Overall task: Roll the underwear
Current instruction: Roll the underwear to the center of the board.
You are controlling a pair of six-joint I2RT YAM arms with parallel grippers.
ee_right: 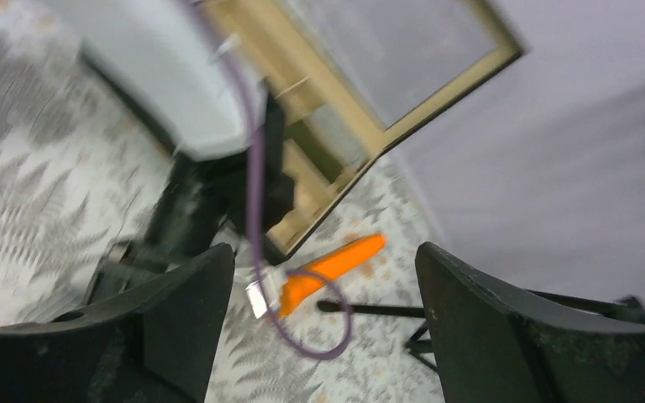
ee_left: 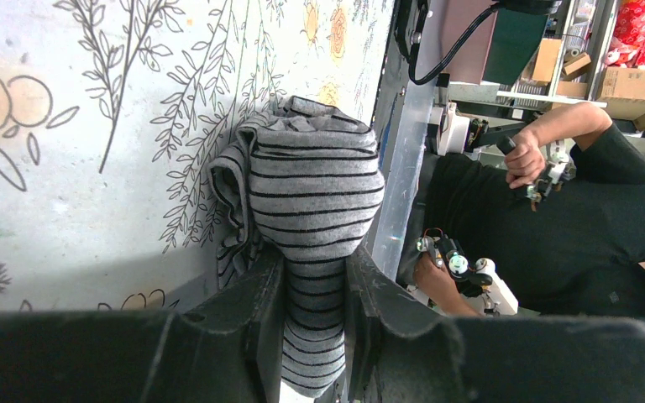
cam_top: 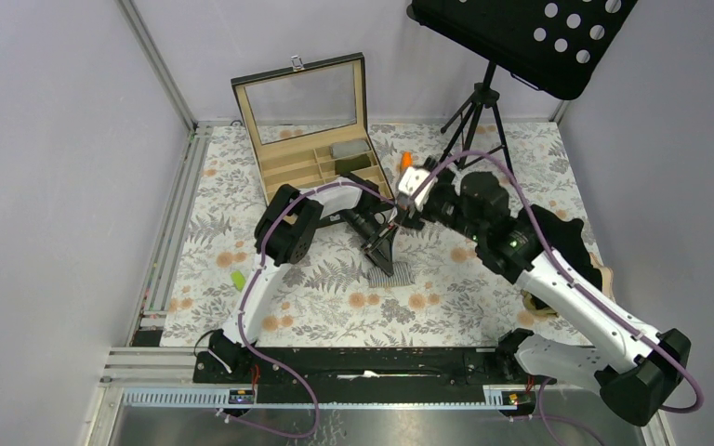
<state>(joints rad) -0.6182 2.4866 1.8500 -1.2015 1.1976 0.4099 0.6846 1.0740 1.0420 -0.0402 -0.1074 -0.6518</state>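
Observation:
The light grey pinstriped underwear (ee_left: 315,176) is bunched into a roll and pinched between my left gripper's (ee_left: 315,264) fingers, its free end resting on the floral cloth. From above it shows as a small striped bundle (cam_top: 391,273) just below the left gripper (cam_top: 385,249). My right gripper (ee_right: 323,260) is open and empty, held above the left wrist at mid table (cam_top: 405,208). A plain black garment lies loose at the right of the table.
An open wooden box (cam_top: 309,158) with a glass lid stands at the back, two dark bundles in its right compartments. An orange carrot-shaped stick (cam_top: 406,160) lies beside it. A green piece (cam_top: 238,280) lies left. A music stand's tripod (cam_top: 474,110) stands back right.

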